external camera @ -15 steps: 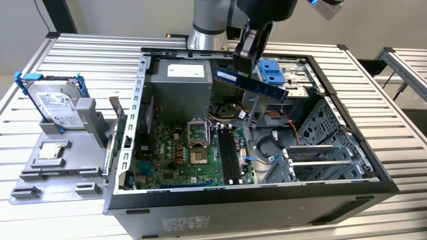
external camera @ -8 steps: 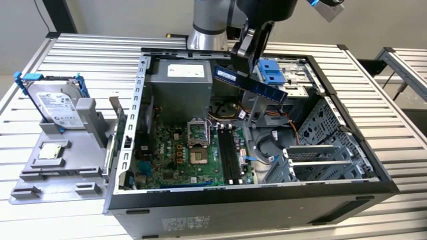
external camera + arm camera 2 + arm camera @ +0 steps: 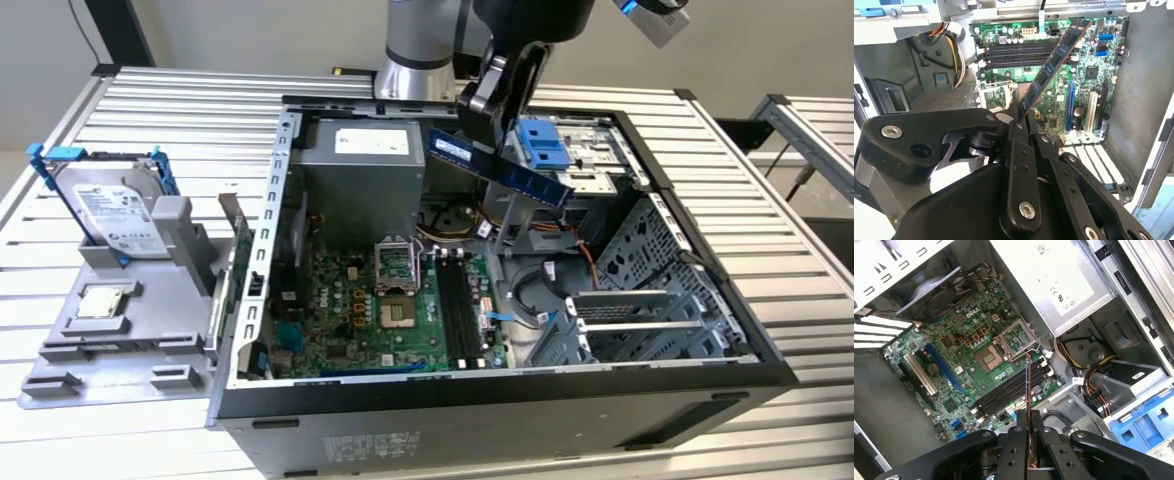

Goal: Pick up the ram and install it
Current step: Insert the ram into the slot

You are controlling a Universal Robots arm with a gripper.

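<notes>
The ram (image 3: 521, 177) is a long blue stick with black chips, held tilted in the air above the open computer case (image 3: 747, 340). My gripper (image 3: 478, 128) is shut on it near its middle, over the back part of the case. In the second wrist view the ram (image 3: 1054, 60) slants out from the gripper (image 3: 1017, 119) over the green motherboard (image 3: 1084, 75). The first wrist view shows the ram (image 3: 1027, 385) edge-on, running from the gripper (image 3: 1027, 424) toward the black memory slots (image 3: 1004, 390). Those slots (image 3: 458, 300) lie below the stick with a gap between.
A silver hard drive with blue brackets (image 3: 120, 205) and a small square processor chip (image 3: 104, 300) rest on a grey fixture (image 3: 80, 370) at the exterior view's left. Inside the case are the power supply (image 3: 360, 150), the processor socket (image 3: 400, 265), cables (image 3: 534, 290) and a blue drive bracket (image 3: 547, 145).
</notes>
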